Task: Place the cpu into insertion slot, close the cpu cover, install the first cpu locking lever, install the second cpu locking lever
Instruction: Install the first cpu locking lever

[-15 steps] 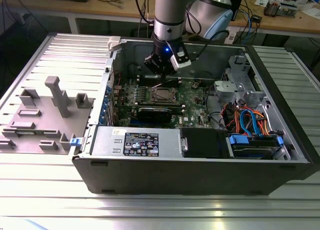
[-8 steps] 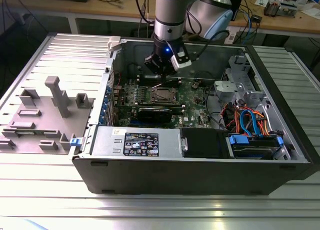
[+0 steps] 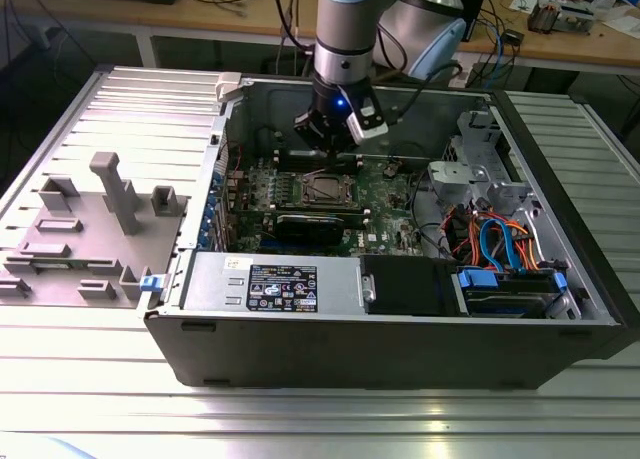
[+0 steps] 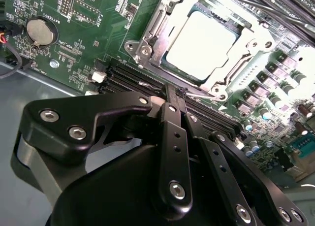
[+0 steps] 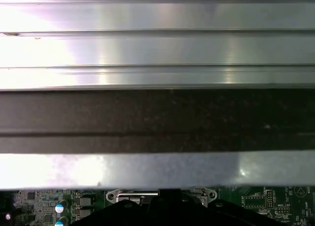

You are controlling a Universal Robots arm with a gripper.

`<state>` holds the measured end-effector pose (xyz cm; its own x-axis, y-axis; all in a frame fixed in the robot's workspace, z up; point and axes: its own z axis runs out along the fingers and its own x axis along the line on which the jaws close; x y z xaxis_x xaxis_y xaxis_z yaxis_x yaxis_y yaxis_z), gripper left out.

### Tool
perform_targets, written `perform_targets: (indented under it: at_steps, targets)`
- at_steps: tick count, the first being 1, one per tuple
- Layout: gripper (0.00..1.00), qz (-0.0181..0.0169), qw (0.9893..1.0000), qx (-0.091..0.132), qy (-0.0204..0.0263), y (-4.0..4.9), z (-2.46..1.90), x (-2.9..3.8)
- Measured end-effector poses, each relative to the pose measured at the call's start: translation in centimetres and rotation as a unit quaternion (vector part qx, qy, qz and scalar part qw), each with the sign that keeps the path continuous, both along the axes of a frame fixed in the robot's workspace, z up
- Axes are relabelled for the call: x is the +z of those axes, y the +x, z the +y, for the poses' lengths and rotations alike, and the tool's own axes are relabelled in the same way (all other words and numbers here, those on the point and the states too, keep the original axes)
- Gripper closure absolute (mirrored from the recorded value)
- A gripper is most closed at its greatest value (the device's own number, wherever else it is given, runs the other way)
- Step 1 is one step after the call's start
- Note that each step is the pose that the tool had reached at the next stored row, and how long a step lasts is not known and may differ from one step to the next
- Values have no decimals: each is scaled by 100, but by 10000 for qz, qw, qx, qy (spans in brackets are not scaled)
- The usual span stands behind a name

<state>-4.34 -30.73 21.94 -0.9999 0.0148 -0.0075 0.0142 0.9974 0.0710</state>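
In the second wrist view the cpu (image 4: 199,45) lies seated in its socket under the closed cpu cover (image 4: 147,36), while the narrowed claw (image 4: 176,94) pinches a thin, springy wire locking lever (image 4: 199,94), best gripped near its end.

My fingers (image 4: 173,137) are matt black metal, set with shiny steel screws. The cpu (image 4: 199,44) at the upper middle of the second wrist view has a smooth, pale, softly gleaming metal top. The cpu cover (image 4: 256,41) around it is bright, polished metal. The motherboard (image 4: 74,39) is glossy green. In the exterior view, the ribbed table (image 3: 320,419) along the bottom is brushed, shiny aluminium, and the computer case (image 3: 380,354) is dull grey metal.
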Motion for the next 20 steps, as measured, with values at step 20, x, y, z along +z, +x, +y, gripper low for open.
perform_targets:
  at_steps: [20]
  targets:
    - [89,0,10000,-58,38,86,0,-97]
